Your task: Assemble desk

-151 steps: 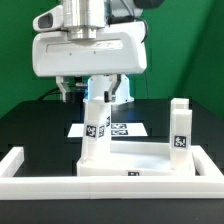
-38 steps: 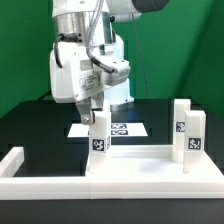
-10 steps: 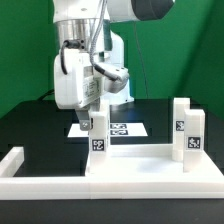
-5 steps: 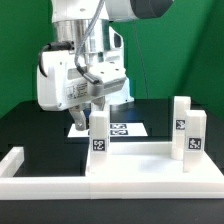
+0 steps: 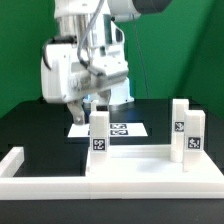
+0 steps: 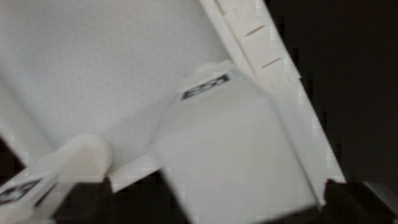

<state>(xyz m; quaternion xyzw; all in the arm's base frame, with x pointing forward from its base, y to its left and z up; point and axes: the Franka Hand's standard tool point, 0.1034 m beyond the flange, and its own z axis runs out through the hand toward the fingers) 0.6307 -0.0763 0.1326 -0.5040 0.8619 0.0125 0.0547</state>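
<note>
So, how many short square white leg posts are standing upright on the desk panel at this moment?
4: two posts, one nearly hidden behind the other, at the exterior view's left, below the gripper; two posts close together at its right. Others may be hidden.

Your wrist view is blurred throughout; most of it is filled by the white desk panel, seen close and at a slant; a raised rim runs along one edge, with black table surface beyond it; a white leg post stands on the panel beside that rim, a small black-and-white tag on it; you cannot read the tag; a second tagged white piece shows only partly.
</note>
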